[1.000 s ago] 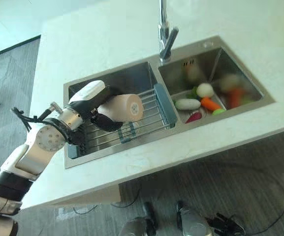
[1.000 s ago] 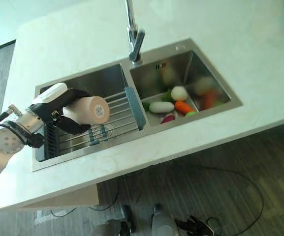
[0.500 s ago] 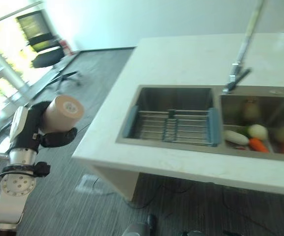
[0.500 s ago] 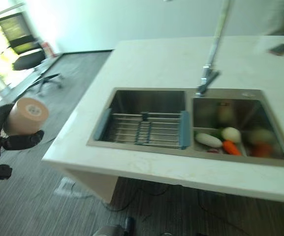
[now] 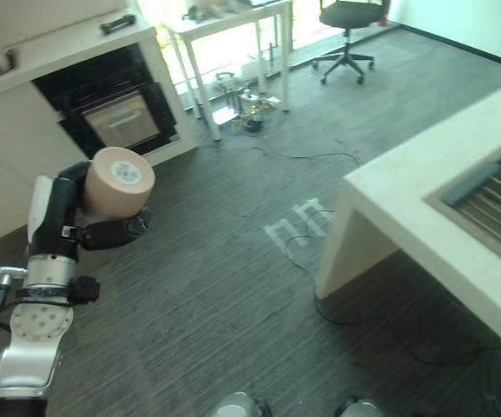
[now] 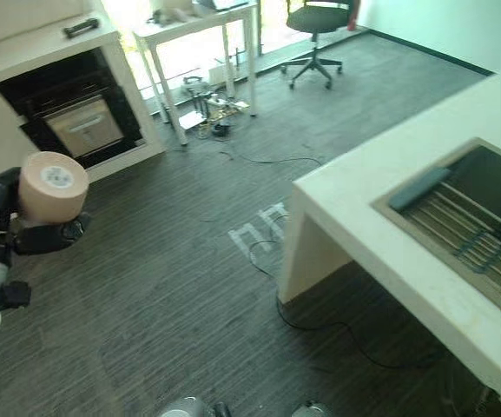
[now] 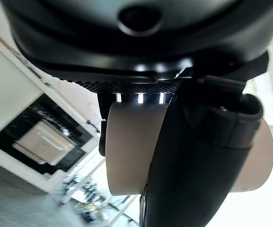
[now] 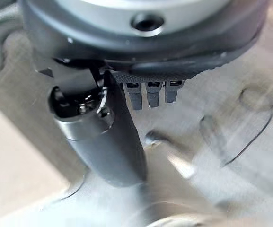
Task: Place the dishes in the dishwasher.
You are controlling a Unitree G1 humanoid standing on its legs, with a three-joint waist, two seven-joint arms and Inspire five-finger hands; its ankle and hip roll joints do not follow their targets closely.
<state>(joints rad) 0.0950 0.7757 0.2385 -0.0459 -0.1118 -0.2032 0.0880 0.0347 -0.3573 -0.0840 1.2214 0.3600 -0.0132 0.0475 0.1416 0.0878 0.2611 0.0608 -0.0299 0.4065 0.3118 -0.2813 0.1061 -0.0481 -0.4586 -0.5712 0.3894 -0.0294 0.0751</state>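
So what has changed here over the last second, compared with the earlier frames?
The left hand has carried the tan cup from over the sink rack out beyond the counter; it now hangs over the grey floor. The view has swung from the sink towards the black oven, so the robot itself has turned. Unchanged: the hand stays shut on the cup, base facing up.

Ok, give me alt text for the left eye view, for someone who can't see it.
The robot's left hand holds a beige cup upside down above grey carpet. Behind it a dark built-in oven sits in white cabinets, with a white table and an office chair further back; a white counter with a sink rack lies to the right.
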